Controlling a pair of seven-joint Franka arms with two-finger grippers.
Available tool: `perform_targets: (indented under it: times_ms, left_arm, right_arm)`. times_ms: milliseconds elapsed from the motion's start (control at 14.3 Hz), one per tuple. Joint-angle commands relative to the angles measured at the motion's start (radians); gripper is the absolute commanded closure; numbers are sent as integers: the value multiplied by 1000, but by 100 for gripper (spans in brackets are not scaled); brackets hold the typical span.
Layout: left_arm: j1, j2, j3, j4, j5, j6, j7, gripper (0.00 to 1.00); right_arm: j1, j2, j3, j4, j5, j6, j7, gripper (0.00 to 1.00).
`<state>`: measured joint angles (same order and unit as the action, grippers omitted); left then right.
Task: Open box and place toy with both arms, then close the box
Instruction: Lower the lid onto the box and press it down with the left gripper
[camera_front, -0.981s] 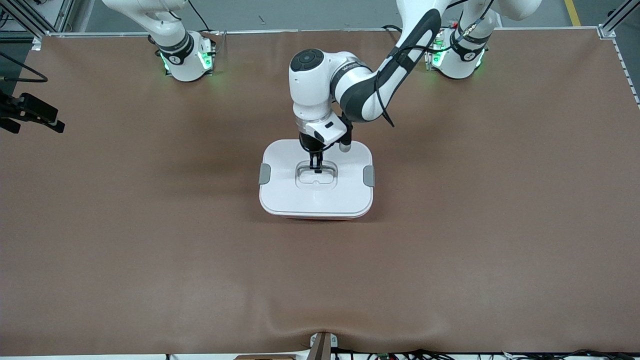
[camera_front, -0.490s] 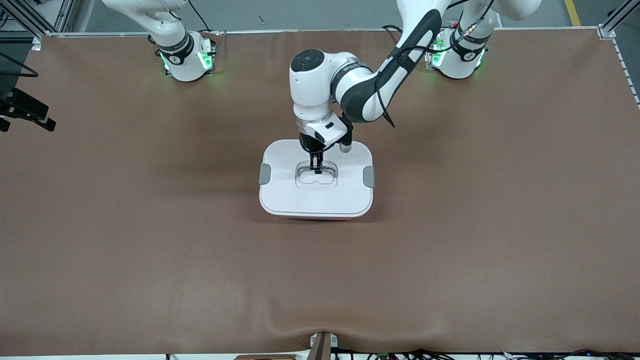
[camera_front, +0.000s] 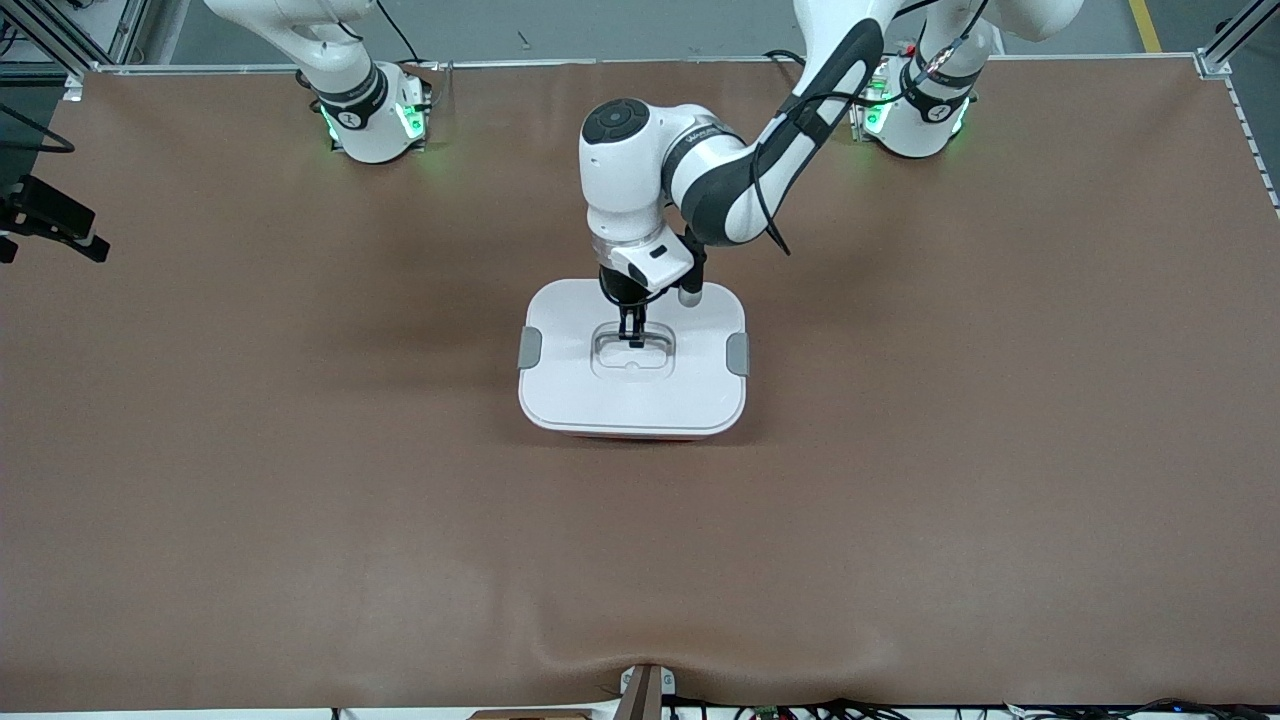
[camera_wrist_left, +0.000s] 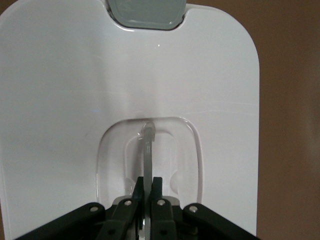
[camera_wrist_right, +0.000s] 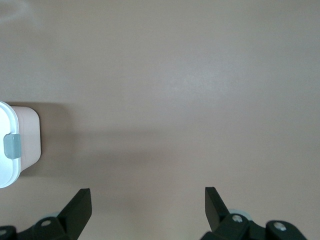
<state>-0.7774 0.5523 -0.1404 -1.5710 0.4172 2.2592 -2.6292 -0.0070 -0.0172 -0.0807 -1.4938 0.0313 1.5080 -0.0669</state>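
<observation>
White lid (camera_front: 690, 385), glossy, smooth plastic, rounded-rectangle, sits flat on the box (camera_front: 630, 432); only a thin pink strip of the base shows under the lid edge nearest the front camera. Box stands mid-bench, roughly between the two arm bases and nearer the front camera than both.

My left arm reaches in from its base, elbow bent, wrist turned straight down over the lid centre. My left gripper (camera_front: 632, 338) is down in the clear recessed handle well (camera_wrist_left: 190, 150), fingers (camera_wrist_left: 156, 192) pinched tight together on the thin clear handle bar (camera_wrist_left: 147, 150), which runs up between them as a narrow upright strip. Black fingers, dark linkage with silver screws in the left wrist view.

Grey clips: one on the lid side toward the right arm's end (camera_front: 529, 347), one toward the left arm's end (camera_front: 737, 352), both matte, rounded tabs, lying flat against the lid rim. One clip fills the edge of the left wrist view (camera_wrist_left: 145, 12).

My right arm waits: its gripper (camera_wrist_right: 147, 200) hangs over bare bench toward the right arm's end, fingers spread wide, nothing between them. Box corner with a grey clip shows at the edge of the right wrist view (camera_wrist_right: 20, 145).

Bench (camera_front: 300, 500) covered in brown matte sheet, slightly rippled at the edge nearest the front camera. Toy not visible in any view.
</observation>
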Motion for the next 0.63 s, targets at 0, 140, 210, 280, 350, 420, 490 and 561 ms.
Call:
perform_targets:
  times_ms: [0, 140, 210, 280, 350, 420, 490, 561]
  left_arm:
    - [7, -12, -4, -14, 6, 3, 15, 89]
    - [7, -12, -4, -14, 6, 3, 15, 55]
    - [6, -12, -4, -14, 6, 2, 18, 35]
    - [6, -14, -4, -12, 6, 2, 35, 16]
    - [6, -17, -5, -9, 6, -3, 47, 0]
    - [6, -28, -7, -11, 5, -7, 49, 0]
    - [7, -32, -7, -11, 3, -10, 49, 0]
    - [6, -43, -7, -11, 3, -24, 49, 0]
  right_arm:
    - [-7, 6, 9, 23, -14, -17, 7, 0]
    - [-5, 9, 9, 21, -14, -28, 9, 0]
    - [-5, 9, 9, 21, -14, -28, 9, 0]
    - [-7, 9, 9, 21, -14, -28, 9, 0]
    - [-7, 9, 9, 23, -14, -28, 7, 0]
    - [-7, 9, 9, 23, -14, -28, 7, 0]
    - [-7, 9, 9, 23, -14, -28, 7, 0]
    - [-7, 9, 9, 23, -14, -29, 7, 0]
